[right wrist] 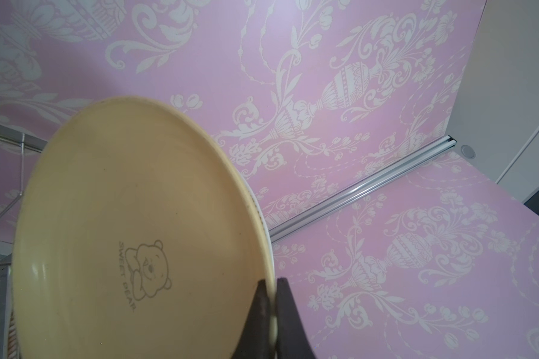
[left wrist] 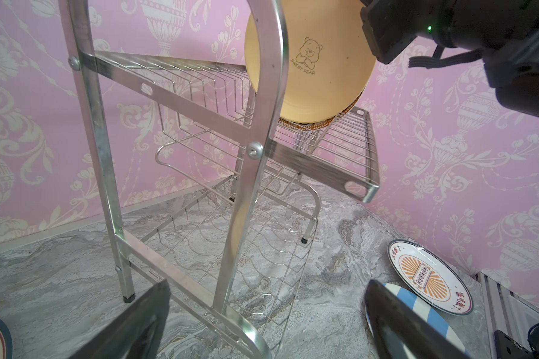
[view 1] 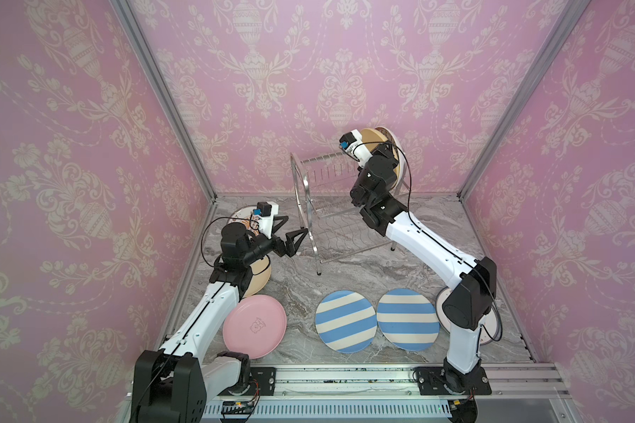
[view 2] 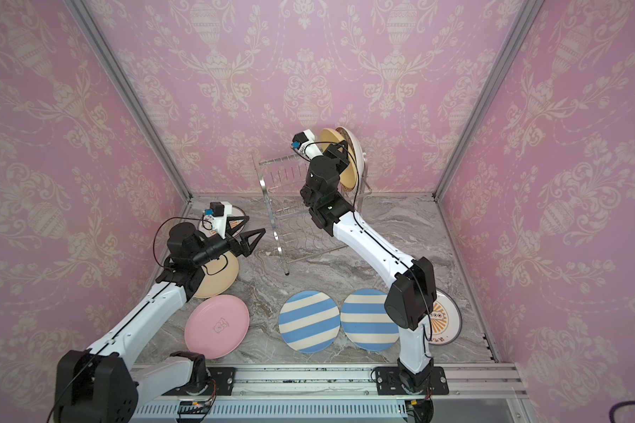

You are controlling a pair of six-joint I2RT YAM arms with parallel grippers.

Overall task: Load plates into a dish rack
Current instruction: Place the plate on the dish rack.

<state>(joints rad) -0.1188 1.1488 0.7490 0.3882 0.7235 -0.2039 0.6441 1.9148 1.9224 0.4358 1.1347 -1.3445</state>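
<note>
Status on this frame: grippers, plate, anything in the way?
Right gripper shut on yellow plate rim, plate on edge at dish rack top tier. Left gripper open, empty, beside rack frame. Brown plate close behind; remaining slots clear.

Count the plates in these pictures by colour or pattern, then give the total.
blue-and-white striped plates: 2
orange sunburst plates: 2
pink plate: 1
cream plate, on the table: 1
yellow plate, at the rack: 1
brown-patterned plate: 1
Total: 8
</note>
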